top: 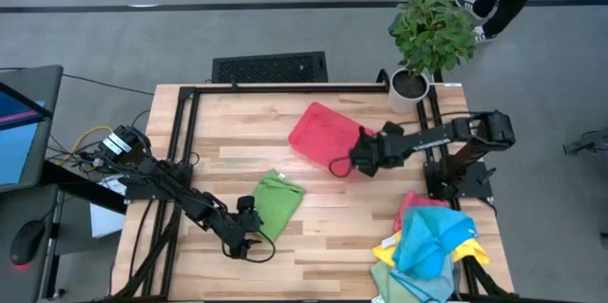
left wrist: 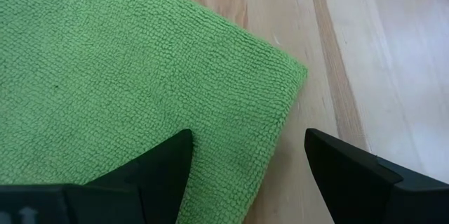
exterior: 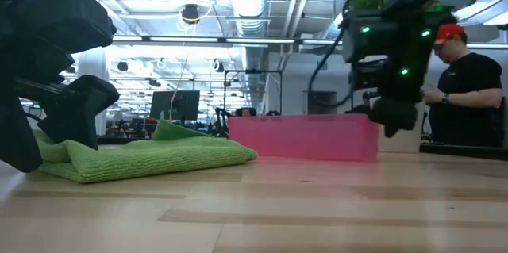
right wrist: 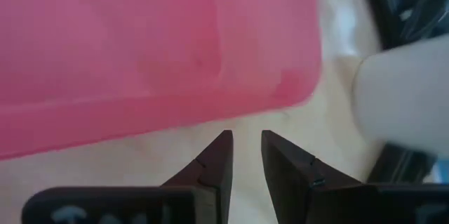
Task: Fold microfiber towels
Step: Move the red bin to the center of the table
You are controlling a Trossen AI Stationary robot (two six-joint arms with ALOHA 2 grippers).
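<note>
Green microfiber towel (top: pixel 278 203) lies folded near the table's (top: pixel 332 246) front-left part in the high view, the left gripper (top: pixel 249 230) beside its front edge; unfolded towels (top: pixel 427 244) are heaped at the front-right corner. Low view: the fold sits flat, beside the red tray (exterior: pixel 305 138). Left wrist view: jaws wide open, straddling the towel's corner; better to lower squarely before pinching. Right wrist view: right gripper (right wrist: pixel 245 157) nearly closed, holding nothing, just off the tray's rim.
</note>
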